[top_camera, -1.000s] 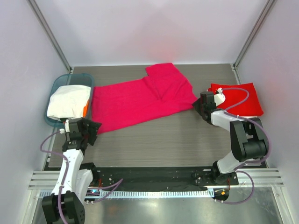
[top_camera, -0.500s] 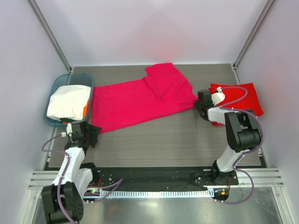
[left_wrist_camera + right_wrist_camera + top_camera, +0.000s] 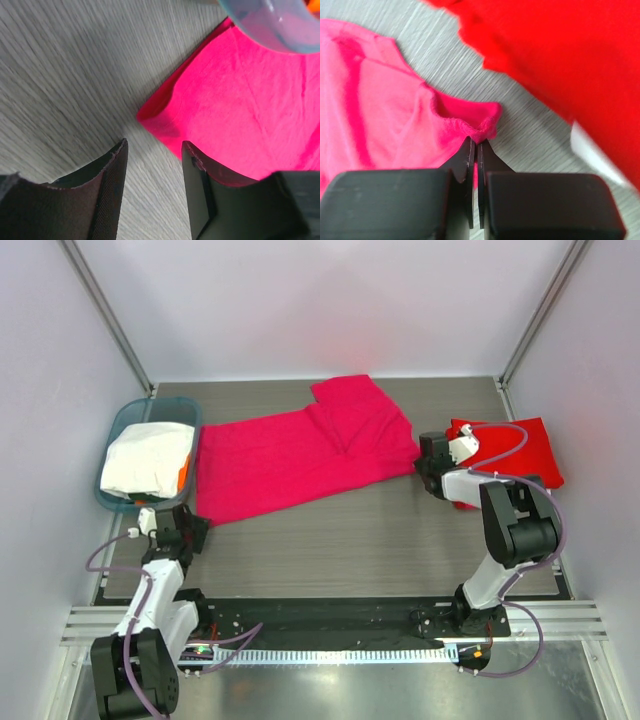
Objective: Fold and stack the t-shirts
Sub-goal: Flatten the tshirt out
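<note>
Right pincer: jaws together, clamped on a small bunched fold at the right edge of the pink shirt, low to the counter.
Left pincer: jaws apart and holding nothing. It sat low over bare counter, with the pink shirt's near-left corner just ahead of the tips and not yet between them.
Counter: grey wood grain, carrying everything.
Pink shirt: spread flat across the middle and back, running from beside the basket to the right pincer. One flap lay doubled over at the back right.
Red shirt: folded at the right side, just beyond the right pincer, with a strip of bare counter between it and the pink one.
Basket: back left, just beside the pink shirt's left edge.
White shirt: heaped in the basket.
Step, as judged: securing both ends of the pink shirt before folding it.
Doing it well: the left pincer would need to slide forward until the corner sat deep between its jaws, then close on cloth alone and not scrape the counter.
Grip risk: the right pincer's bite looked shallow, so any lift should be level and gentle on both sides.
Clearance: the path should keep off the basket wall and the red shirt.
</note>
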`<act>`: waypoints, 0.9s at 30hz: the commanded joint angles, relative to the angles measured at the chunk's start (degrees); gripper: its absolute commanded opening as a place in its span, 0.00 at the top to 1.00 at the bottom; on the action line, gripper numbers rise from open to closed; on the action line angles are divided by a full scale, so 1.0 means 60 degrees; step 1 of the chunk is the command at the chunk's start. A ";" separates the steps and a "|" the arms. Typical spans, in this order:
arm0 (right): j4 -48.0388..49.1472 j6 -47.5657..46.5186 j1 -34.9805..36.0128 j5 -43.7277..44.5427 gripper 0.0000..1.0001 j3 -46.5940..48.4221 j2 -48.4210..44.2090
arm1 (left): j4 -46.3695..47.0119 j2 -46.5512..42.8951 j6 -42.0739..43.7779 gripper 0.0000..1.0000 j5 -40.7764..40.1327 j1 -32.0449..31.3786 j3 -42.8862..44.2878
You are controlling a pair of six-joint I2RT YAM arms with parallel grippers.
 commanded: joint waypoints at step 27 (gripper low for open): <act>-0.3283 0.1793 0.0798 0.2331 0.84 -0.4358 -0.7746 | 0.2069 0.3119 0.0537 1.00 -0.0141 0.0035 0.1015</act>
